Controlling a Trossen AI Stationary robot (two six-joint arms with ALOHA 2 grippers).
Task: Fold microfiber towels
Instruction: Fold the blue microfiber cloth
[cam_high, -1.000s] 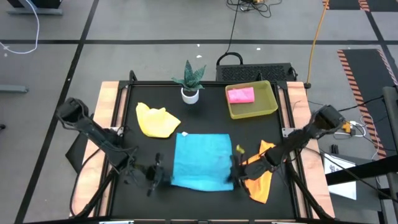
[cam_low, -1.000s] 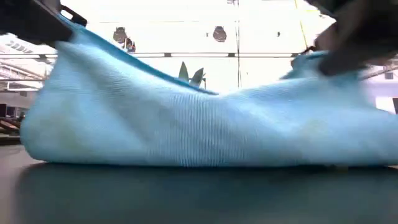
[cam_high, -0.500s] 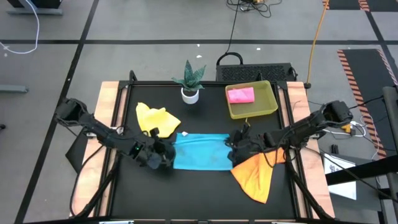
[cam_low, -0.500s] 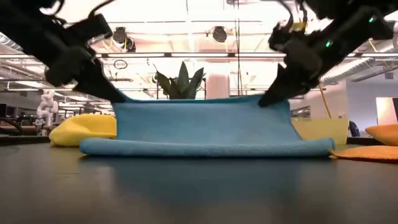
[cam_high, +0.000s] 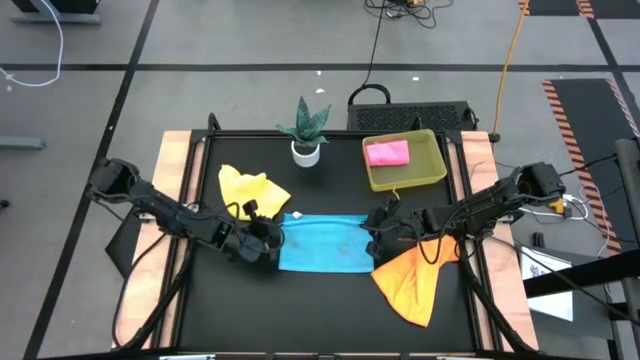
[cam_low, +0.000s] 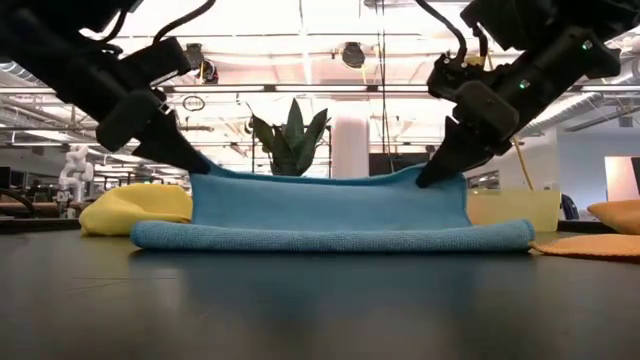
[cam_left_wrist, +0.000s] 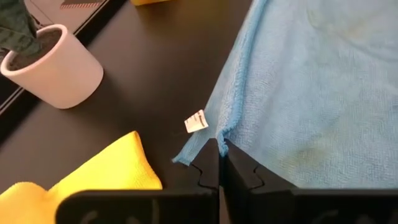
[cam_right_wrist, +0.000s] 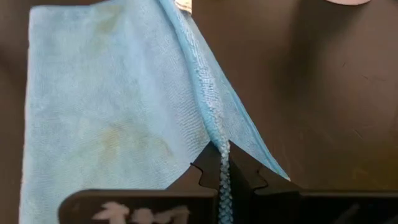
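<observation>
The light blue towel (cam_high: 322, 243) lies mid-table, folded in half, with its fold (cam_low: 330, 238) toward the near edge. My left gripper (cam_high: 270, 238) is shut on the upper layer's far left corner. My right gripper (cam_high: 375, 232) is shut on its far right corner. The yellow towel (cam_high: 250, 192) lies crumpled at the far left, and the orange towel (cam_high: 412, 280) lies at the near right under my right arm. The pink towel (cam_high: 387, 153) lies folded in the yellow-green tray (cam_high: 428, 170). My left gripper pinches the upper layer's left corner (cam_left_wrist: 217, 135) between its two fingers, beside the white tag (cam_left_wrist: 196, 121). The fingers slant down from the table's left. The corner is held a little above the table (cam_low: 200, 172); the fold rests on the table. My right gripper pinches the upper layer's hemmed edge at its right corner (cam_right_wrist: 219, 144) between its two fingers. The fingers slant down from the table's right. The corner is held a little above the table (cam_low: 428, 180), and the top edge between the two grippers sags slightly.
A potted plant (cam_high: 305, 130) in a white pot stands at the far middle, close behind the blue towel. The tray stands at the far right. Bare black tabletop (cam_high: 300, 310) lies between the towel and the near edge.
Both grippers have carried the blue towel's near edge up and over toward the far edge, then lowered. The towel, spread flat before, is now folded in half; its far half stayed on the table. Both grippers stayed shut.
</observation>
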